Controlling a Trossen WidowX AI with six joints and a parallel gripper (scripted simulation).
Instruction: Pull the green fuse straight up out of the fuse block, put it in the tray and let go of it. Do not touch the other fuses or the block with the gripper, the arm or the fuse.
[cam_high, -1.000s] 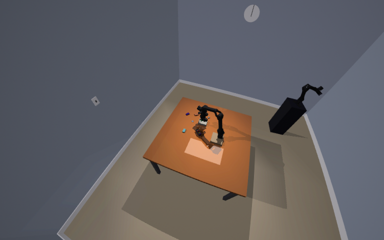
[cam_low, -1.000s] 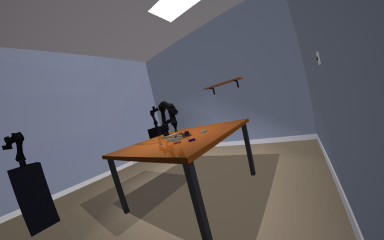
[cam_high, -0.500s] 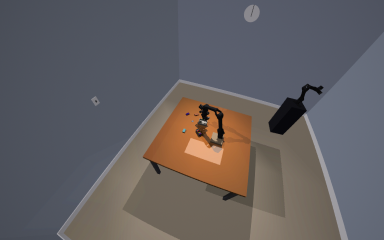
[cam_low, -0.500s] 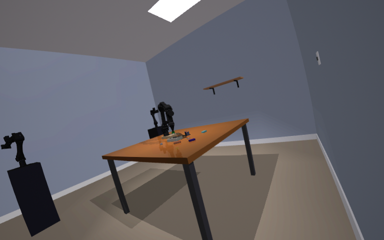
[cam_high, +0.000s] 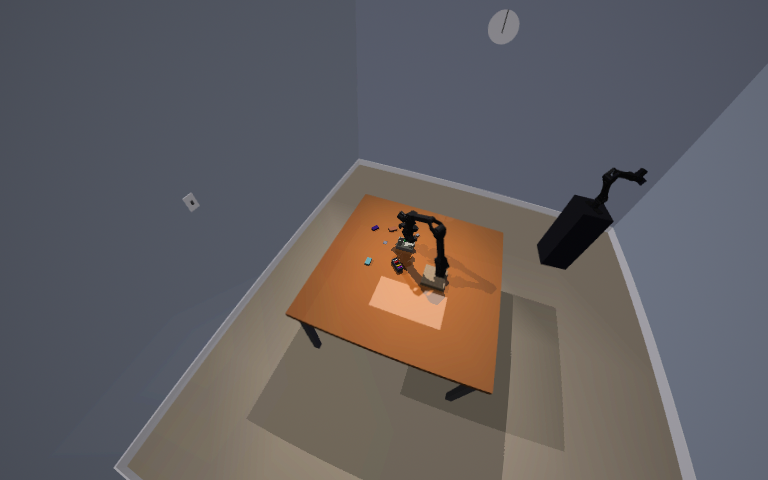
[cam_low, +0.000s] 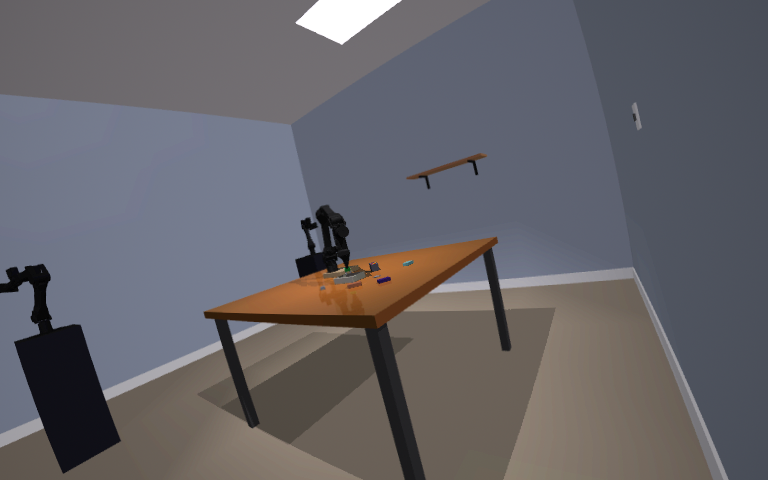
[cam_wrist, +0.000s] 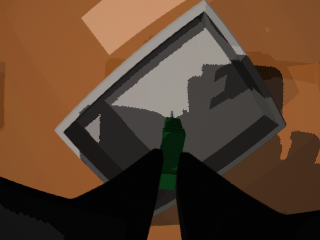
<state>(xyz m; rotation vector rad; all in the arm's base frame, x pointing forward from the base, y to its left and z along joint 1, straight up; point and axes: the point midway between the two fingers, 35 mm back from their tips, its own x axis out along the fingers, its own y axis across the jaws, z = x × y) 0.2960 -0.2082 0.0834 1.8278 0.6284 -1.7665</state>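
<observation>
My gripper (cam_wrist: 170, 159) (cam_high: 407, 237) (cam_low: 344, 263) is shut on the green fuse (cam_wrist: 171, 150), which points down over the inside of the grey tray (cam_wrist: 127, 70) (cam_high: 403, 245) (cam_low: 346, 277). In the wrist view the fuse's tip hangs above the tray's floor, near its middle. The black fuse block (cam_high: 397, 264) (cam_low: 373, 266) with its other coloured fuses stands on the orange table (cam_high: 464, 339) (cam_low: 430, 266), apart from the tray and from my arm.
Small loose parts lie on the table: a purple piece (cam_high: 374, 228) (cam_low: 384, 280), a cyan piece (cam_high: 368, 260) (cam_low: 407, 262) and a brown piece (cam_high: 392, 229). A pale rectangle (cam_high: 407, 302) marks the table near the arm's base (cam_high: 433, 277).
</observation>
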